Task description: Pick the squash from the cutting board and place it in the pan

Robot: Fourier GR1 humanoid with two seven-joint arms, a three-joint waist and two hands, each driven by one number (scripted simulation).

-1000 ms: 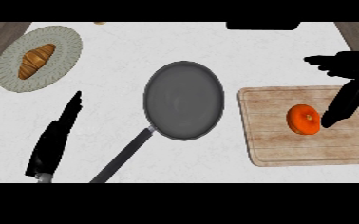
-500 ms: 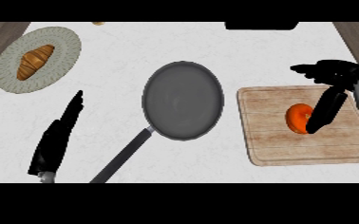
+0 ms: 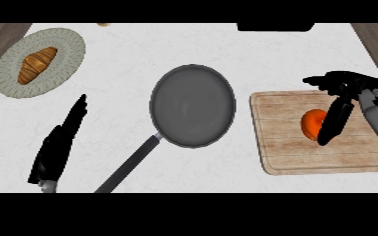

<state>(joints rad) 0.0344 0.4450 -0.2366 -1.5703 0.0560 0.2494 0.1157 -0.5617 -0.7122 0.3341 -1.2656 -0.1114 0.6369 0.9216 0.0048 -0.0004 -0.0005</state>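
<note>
From the head view, I have the right robot hand (image 3: 341, 106) over the cutting board (image 3: 284, 145), thumb draped down across the right side of the orange squash (image 3: 313, 124), which lies near the middle of the board. The fingers jut out to the left above the board, apart from the thumb, so the hand reads as open around the squash rather than clamped on it; I can't tell whether the thumb already touches it.

My judgement: the step in hand is the grasp. To do it well I'd bring the fingers in against the squash's left side, opposite the thumb, and close only once it sits between them. It looks round, so an off-centre pinch could let it roll.

The pan (image 3: 193, 111) lies in the middle of the table (image 3: 133, 55), its handle pointing down-left.

The left robot hand (image 3: 57, 147) rests open, fingers straight, at the lower left.
</note>
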